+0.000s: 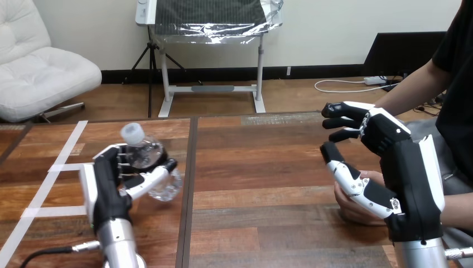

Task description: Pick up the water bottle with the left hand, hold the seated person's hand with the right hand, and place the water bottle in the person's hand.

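A clear water bottle point(149, 162) with a white cap is at the left of the table, tilted with its cap toward the far left. My left hand point(106, 187) is shut on it, with fingers and thumb curled round its body. At the right, my right hand point(410, 167) is raised with its fingers loosely spread and apart from the thumb. The person's hand point(355, 209) rests on the table just under that thumb. I do not see my fingers closed round it. The person's forearm point(410, 89) runs down behind my right hand.
The wooden table point(262, 184) has a dark seam down its middle and white tape lines point(67, 148) at the left. The person sits at the right edge.
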